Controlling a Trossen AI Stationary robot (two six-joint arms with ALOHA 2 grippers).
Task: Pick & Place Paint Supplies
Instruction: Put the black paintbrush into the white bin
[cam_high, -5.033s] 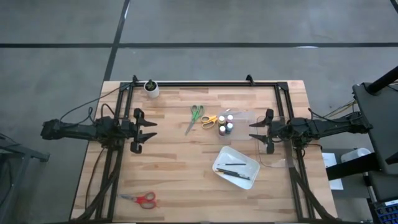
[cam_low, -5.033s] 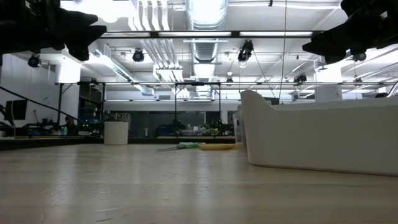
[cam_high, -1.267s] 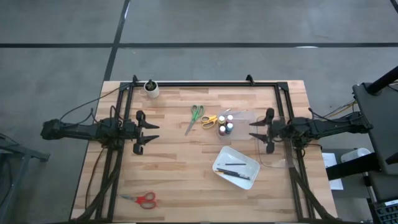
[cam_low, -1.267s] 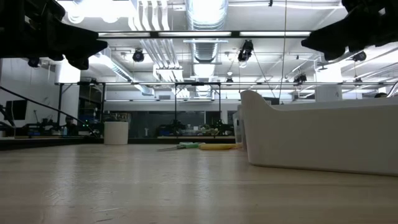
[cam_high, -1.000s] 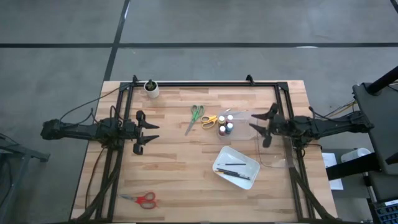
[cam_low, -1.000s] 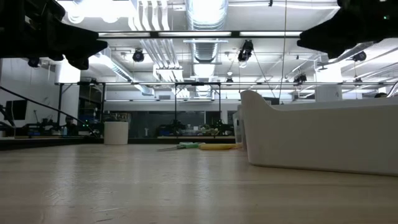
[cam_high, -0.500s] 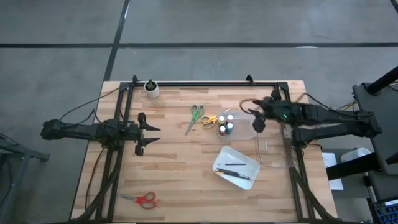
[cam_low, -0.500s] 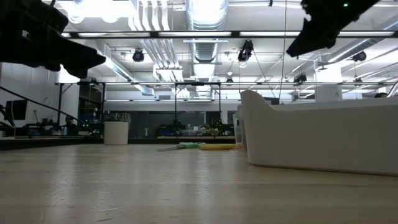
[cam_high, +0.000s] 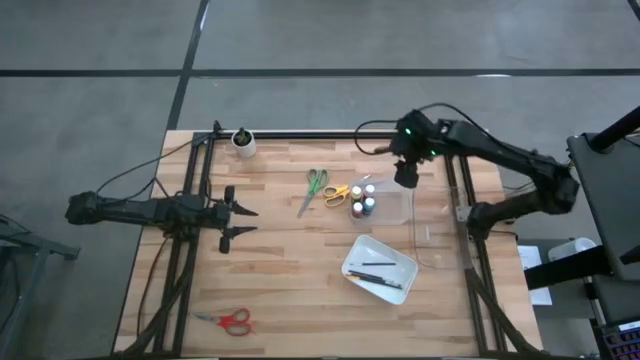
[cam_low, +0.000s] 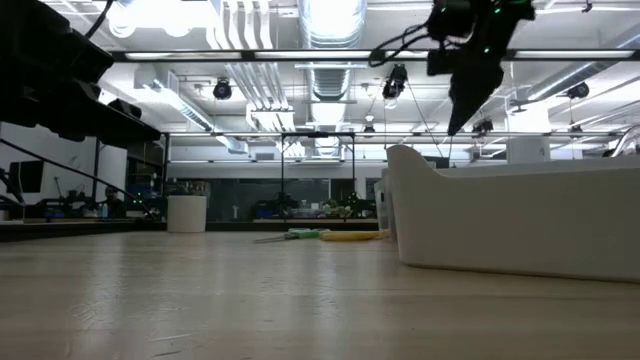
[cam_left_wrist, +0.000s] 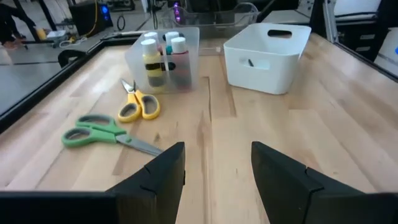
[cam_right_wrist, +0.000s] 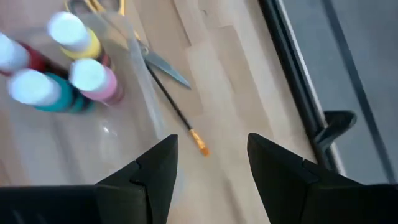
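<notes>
High view, paint bottles: a tight cluster with pale caps is seen inside a clear plastic container near the table's middle, toward the right; yellow, red, teal and pink bodies are made out in the right wrist view.
Scissors, yellow: yellow-handled scissors are laid just beside the bottles, on their left.
Scissors, green: green-handled scissors are laid just left of the yellow pair, blades pointing toward the near edge.
Scissors, red: red-handled scissors are set well apart, at the near left corner of the table.
Brush, loose: a thin dark brush with an orange tip is seen on the bare wood beside the clear container, directly under the right arm's fingers.
Brushes, trayed: two thin dark brushes are seen lying in the white tray, nearer the front than the bottles.
Right gripper: held above the table at the far right edge of the clear container, pointed down; fingers are spread and nothing is between them.
Left gripper: parked low at the table's left, aimed toward the scissors and bottles, well apart from them; fingers are spread, with nothing gripped.
White cup: stood at the far left edge by the black frame.
</notes>
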